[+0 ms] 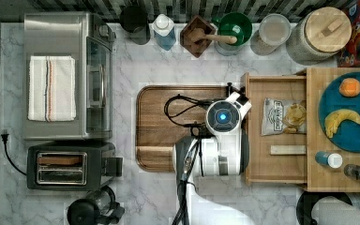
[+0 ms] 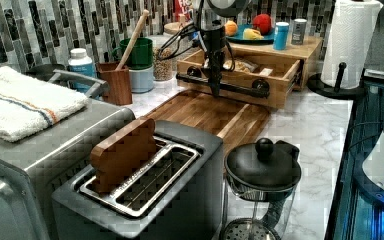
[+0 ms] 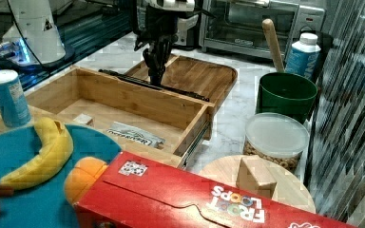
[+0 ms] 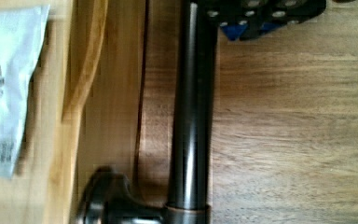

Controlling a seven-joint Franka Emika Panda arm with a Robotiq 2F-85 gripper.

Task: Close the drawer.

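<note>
The light-wood drawer (image 1: 276,164) stands pulled out from under the butcher-block top (image 1: 315,131), toward the top view's left. Inside it lie a snack bag (image 1: 281,117) and a small wooden block (image 1: 287,150). Its long black bar handle (image 2: 240,89) runs along the front, over the edge of the brown cutting board (image 1: 168,131). My gripper (image 2: 215,92) points straight down at the middle of the handle, shut. In the wrist view its fingertips (image 4: 256,21) sit on the board side of the bar (image 4: 191,116), close against it. My arm (image 1: 222,117) covers the handle's middle in the top view.
A toaster oven (image 1: 65,75) and toaster (image 1: 70,166) stand at the top view's left, a coffee press (image 1: 91,211) in front. Jars, a green cup (image 1: 234,28) and a bottle line the back wall. A paper towel roll (image 2: 347,40) stands beside the drawer unit.
</note>
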